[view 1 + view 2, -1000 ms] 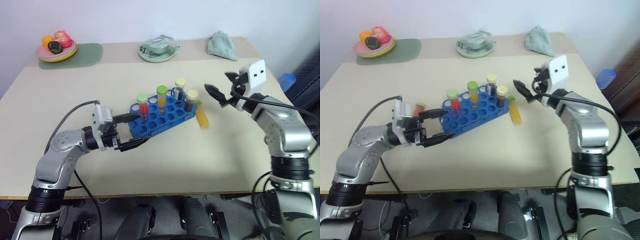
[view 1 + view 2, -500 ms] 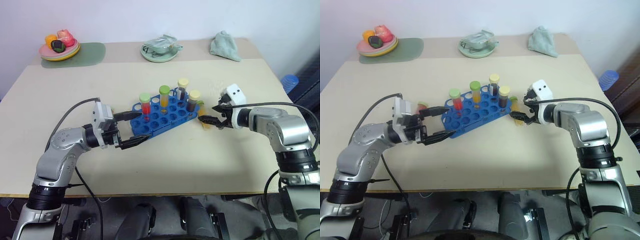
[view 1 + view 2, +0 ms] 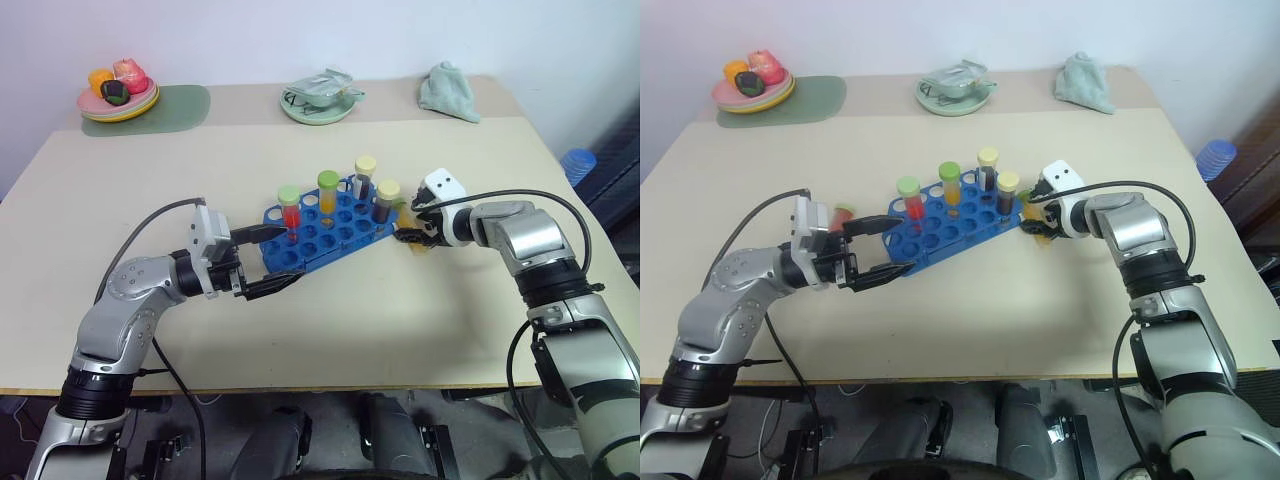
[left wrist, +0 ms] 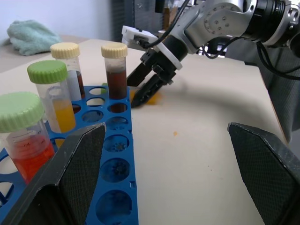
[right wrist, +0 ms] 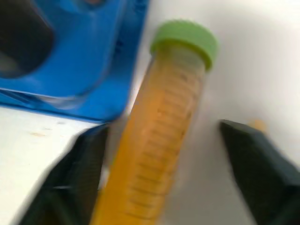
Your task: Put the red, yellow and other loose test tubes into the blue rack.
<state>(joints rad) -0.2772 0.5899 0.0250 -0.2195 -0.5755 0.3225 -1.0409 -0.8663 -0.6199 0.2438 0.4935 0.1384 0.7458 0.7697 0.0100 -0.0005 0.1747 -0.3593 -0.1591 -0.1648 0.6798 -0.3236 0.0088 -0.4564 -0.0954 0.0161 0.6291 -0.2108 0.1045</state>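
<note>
Right fingers [image 5: 243, 173] astride green-capped, yellow-filled test tube [image 5: 159, 136] lying flat.

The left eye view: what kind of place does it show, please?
Probably a staged indoor test setup rather than a real lab: a beige table against a plain wall holds a blue rack of test tubes, a plate of toy food and a folded cloth.

right gripper [image 3: 411, 238] lowered, astride yellow tube [image 5: 154, 145]
</note>
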